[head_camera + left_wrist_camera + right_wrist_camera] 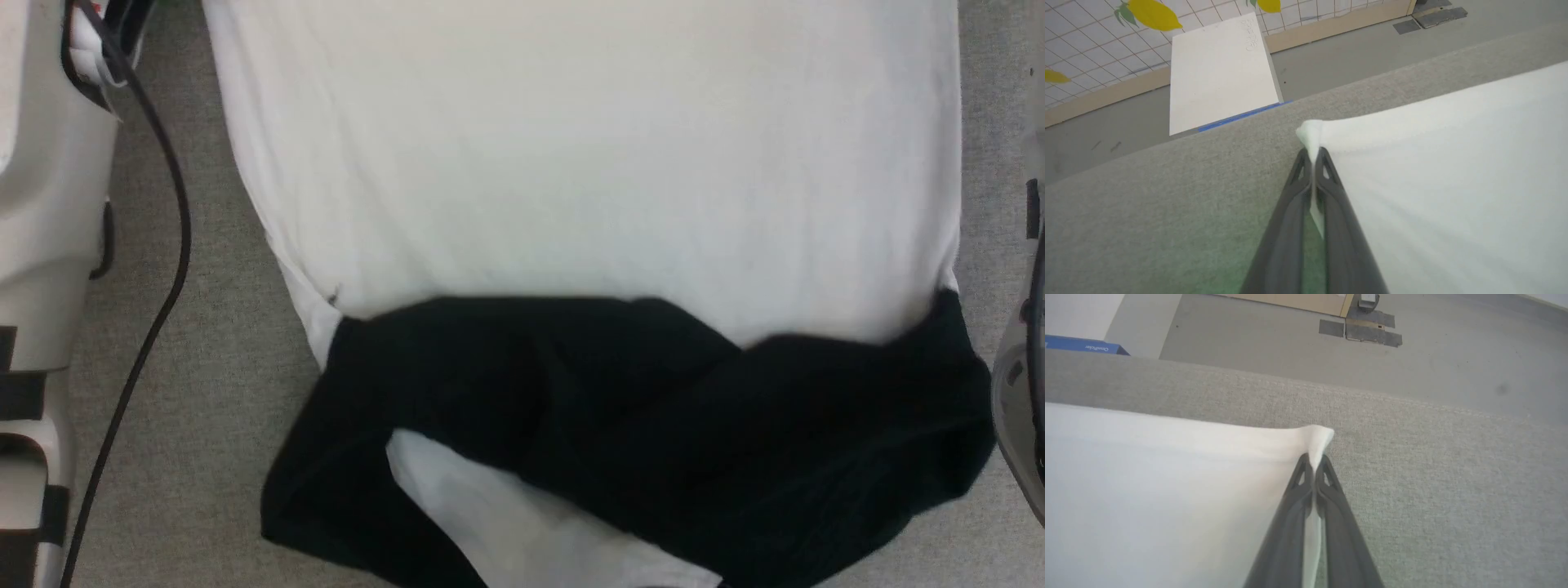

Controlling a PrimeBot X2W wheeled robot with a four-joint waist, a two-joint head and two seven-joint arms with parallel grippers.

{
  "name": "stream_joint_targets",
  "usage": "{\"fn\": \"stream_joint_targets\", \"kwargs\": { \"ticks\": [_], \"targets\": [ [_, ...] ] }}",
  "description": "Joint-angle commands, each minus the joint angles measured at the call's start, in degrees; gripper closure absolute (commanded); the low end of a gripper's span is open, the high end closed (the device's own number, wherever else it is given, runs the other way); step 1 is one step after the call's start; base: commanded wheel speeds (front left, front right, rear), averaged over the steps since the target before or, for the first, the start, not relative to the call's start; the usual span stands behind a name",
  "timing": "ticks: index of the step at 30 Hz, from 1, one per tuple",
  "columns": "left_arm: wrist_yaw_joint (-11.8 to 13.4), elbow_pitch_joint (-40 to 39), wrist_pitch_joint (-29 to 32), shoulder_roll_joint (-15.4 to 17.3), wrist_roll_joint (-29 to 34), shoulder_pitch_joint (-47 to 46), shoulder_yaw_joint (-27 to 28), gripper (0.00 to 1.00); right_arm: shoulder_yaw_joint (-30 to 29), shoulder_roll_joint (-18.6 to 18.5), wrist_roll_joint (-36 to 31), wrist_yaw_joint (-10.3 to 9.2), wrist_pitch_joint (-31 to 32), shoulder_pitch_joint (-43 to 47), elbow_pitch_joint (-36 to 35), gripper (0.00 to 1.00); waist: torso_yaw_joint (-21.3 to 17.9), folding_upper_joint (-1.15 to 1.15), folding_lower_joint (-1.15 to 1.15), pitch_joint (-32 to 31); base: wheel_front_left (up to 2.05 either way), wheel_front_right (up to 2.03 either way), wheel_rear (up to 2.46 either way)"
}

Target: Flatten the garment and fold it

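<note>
The garment (571, 163) lies on the grey felt table with its plain white body spread wide and flat. Its black sleeves (653, 441) are bunched across the near end. In the left wrist view my left gripper (1313, 157) is shut on a white corner of the garment (1453, 183), with cloth pinched between the dark fingertips. In the right wrist view my right gripper (1314, 461) is shut on the other white corner of the garment (1167, 490), and the fabric stretches away to the left.
The grey table (212, 367) shows on both sides of the cloth. A black cable (163, 245) and pale arm casing (41, 204) sit at the left edge. Beyond the table edge stand a white board (1220, 69) and a blue box (1081, 345) on the floor.
</note>
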Motion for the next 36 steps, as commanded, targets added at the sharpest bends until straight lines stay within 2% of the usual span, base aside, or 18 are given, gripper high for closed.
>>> {"fn": "stream_joint_targets", "kwargs": {
  "ticks": [1, 5, 8, 11, 14, 19, 22, 26, 30, 36],
  "targets": [
    [1.45, 0.75, -2.96, 1.56, 1.41, -1.79, 0.83, 1.00, 0.12, -0.44, -0.69, -0.12, -2.56, 0.09, -0.58, 1.00, -0.05, 0.00, 0.00, -0.09, 0.00, 0.00, 0.00],
    [3.52, 1.88, -11.21, 1.46, 3.55, -3.07, 1.51, 1.00, 1.36, -0.80, -0.46, -0.12, -11.91, -0.55, -1.17, 1.00, 0.09, 0.00, 0.00, -0.79, 0.00, 0.00, 0.00],
    [3.62, 2.50, -16.27, 1.21, 3.71, -3.27, 1.99, 1.00, 3.31, -1.14, 1.08, -0.12, -18.56, -0.52, -1.15, 1.00, 0.36, 0.00, 0.00, -1.90, 0.00, 0.00, 0.00],
    [2.83, 2.54, -21.08, 0.95, 2.73, -1.75, 2.62, 1.00, 6.05, -1.94, 3.99, -0.12, -24.16, 1.06, -0.98, 1.00, 0.74, 0.00, 0.00, -4.03, 0.00, 0.00, 0.00],
    [0.85, 1.39, -24.82, 0.99, 1.34, 1.81, 2.61, 1.00, 9.78, -3.43, 7.99, -0.12, -27.82, 4.30, -1.95, 1.00, 1.27, 0.00, 0.00, -6.99, 0.00, 0.00, 0.00],
    [-0.37, -3.37, -29.49, 2.58, -0.83, 12.03, 3.13, 1.00, 15.81, -7.79, 15.58, -0.12, -32.44, 14.82, -8.70, 1.00, 1.88, 0.00, 0.00, -14.08, 0.00, 0.00, 0.00],
    [0.24, -8.11, -30.47, 3.72, -1.90, 19.51, 3.40, 1.00, 18.29, -10.43, 19.25, -0.12, -33.69, 22.92, -14.88, 1.00, 2.12, 0.00, 0.00, -18.42, 0.00, 0.00, 0.00],
    [2.84, -17.57, -30.53, 4.98, -4.75, 35.08, 4.11, 1.00, 18.16, -13.97, 21.98, -0.12, -32.96, 38.76, -26.32, 1.00, 2.25, 0.00, 0.00, -25.79, 0.00, 0.00, 0.00],
    [4.11, -24.13, -29.39, 5.67, -7.36, 47.62, 3.49, 1.00, 14.38, -14.62, 21.98, -0.12, -30.19, 50.81, -34.08, 1.00, 2.56, 0.00, 0.00, -29.75, 0.00, 0.00, 0.00],
    [5.43, -30.45, -28.19, 4.82, -12.01, 62.02, 2.23, 1.00, 8.48, -13.11, 21.43, -0.12, -25.07, 66.86, -42.89, 1.00, 3.81, 0.00, 0.00, -33.73, 0.00, 0.00, 0.00]
  ]
}}
